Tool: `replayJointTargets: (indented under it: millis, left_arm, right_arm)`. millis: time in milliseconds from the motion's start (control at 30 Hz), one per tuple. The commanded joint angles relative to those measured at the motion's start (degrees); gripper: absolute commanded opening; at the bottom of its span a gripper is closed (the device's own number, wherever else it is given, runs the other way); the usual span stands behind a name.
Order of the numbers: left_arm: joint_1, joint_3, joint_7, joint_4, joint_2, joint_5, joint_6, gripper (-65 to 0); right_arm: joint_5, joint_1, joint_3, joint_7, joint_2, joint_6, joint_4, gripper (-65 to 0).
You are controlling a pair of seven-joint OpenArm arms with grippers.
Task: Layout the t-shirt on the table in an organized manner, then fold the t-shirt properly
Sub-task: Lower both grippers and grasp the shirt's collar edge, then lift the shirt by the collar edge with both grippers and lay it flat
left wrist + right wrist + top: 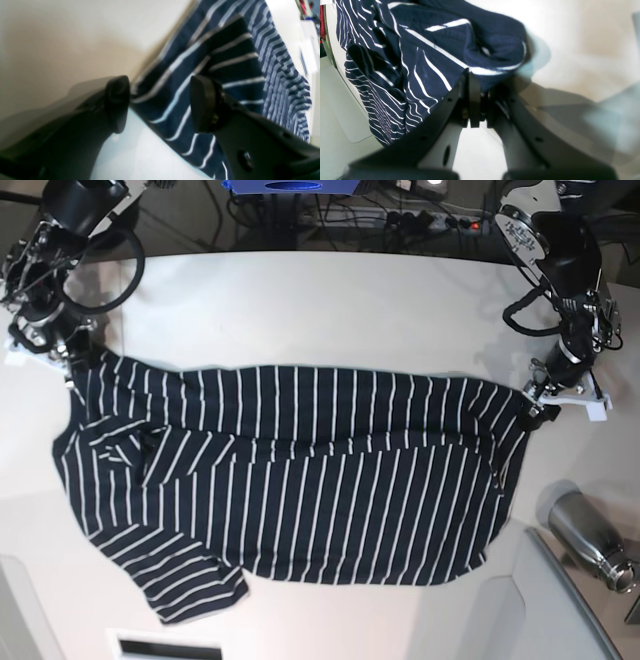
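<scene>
Over the t-shirt's corners — right gripper pinching, left gripper spread.

From the base view we cannot make out either pincer's jaws, too small beside the t-shirt; the metal bottle is cut by the right edge; the left wrist picture is blurred, and the right pincer hides the cloth between its pads; the bench runs past every edge but the top
</scene>
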Motion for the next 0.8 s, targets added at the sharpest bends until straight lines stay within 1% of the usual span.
replayJointTargets:
  millis: [0,133,200,367,433,567,667,700,733,767]
  left_arm:
    - [-0.5,-0.1,0.3,0.5,-1.0,0.3,0.0,-28.5]
    - [-0.7,0.0,0.3,0.5,-0.9,0.3,0.0,-28.5]
    - [-1.2,0.2,0.3,0.5,-0.1,0.4,0.0,-28.5]
    - [-1.7,6.4,0.3,0.4,1.0,0.1,0.0,-28.5]
    - [-1.9,5.8,0.2,0.4,2.0,0.0,0.0,-28.5]
    - [-1.9,2.5,0.2,0.4,2.0,0.2,0.0,-28.6]
    - [-1.7,1.7,0.2,0.4,1.9,0.2,0.0,-28.8]
    - [-1.7,1.8,0.2,0.4,1.9,0.2,0.0,-30.6]
    - [-1.8,1.8,0.2,0.4,1.8,0.2,0.0,-34.2]
    - [-1.8,1.9,0.2,0.4,1.8,0.2,0.0,-39.7]
  right_arm:
    - [0.1,0.6,-0.1,-0.1,0.5,0.1,0.7,-64.7]
    - [0.1,0.6,0.0,-0.1,0.5,0.1,0.7,-64.7]
    - [0.1,0.6,0.0,-0.1,0.5,0.1,0.7,-64.7]
    - [0.1,0.6,0.0,-0.1,0.5,0.1,0.7,-64.7]
    - [0.1,0.6,0.0,-0.1,0.5,0.1,0.7,-64.7]
    - [0.1,0.5,0.0,-0.1,0.5,0.1,0.7,-64.7]
    - [0.1,0.5,0.1,-0.1,0.5,0.1,0.7,-64.7]
    - [0.1,0.5,0.1,-0.1,0.5,0.1,0.7,-64.7]
    - [0.1,0.5,0.1,-0.1,0.5,0.1,0.7,-64.7]
    - [0.1,0.5,0.0,-0.1,0.5,0.1,0.7,-64.7]
